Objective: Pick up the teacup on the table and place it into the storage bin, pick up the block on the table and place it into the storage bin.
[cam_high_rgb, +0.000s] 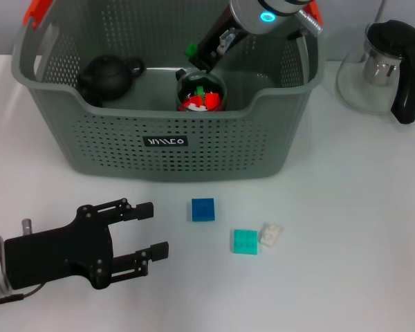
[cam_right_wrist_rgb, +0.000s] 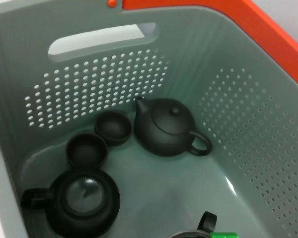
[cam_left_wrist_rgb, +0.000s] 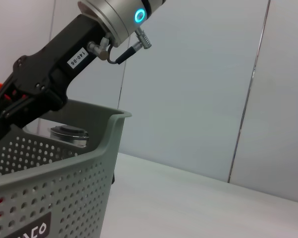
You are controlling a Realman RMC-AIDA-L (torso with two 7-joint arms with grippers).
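Observation:
The grey-green storage bin (cam_high_rgb: 167, 149) stands at the back centre of the table. My right arm reaches down into it, and my right gripper (cam_high_rgb: 196, 55) is opening to let go of a small green block (cam_high_rgb: 191, 50) just above a dark cup (cam_high_rgb: 202, 93) that holds red, green and white pieces. The right wrist view shows two dark teacups (cam_right_wrist_rgb: 112, 127) (cam_right_wrist_rgb: 87, 150) on the bin floor beside a black teapot (cam_right_wrist_rgb: 166, 131). A blue block (cam_high_rgb: 203, 209), a teal block (cam_high_rgb: 245, 241) and a small pale block (cam_high_rgb: 270, 233) lie on the table before the bin. My left gripper (cam_high_rgb: 159, 228) rests open, left of the blue block.
A glass pitcher (cam_high_rgb: 387, 66) with a black handle stands right of the bin. A second black pot with a lid (cam_right_wrist_rgb: 82, 201) sits inside the bin (cam_right_wrist_rgb: 248, 119). In the left wrist view the bin's corner (cam_left_wrist_rgb: 54, 173) fills the near side under my right arm.

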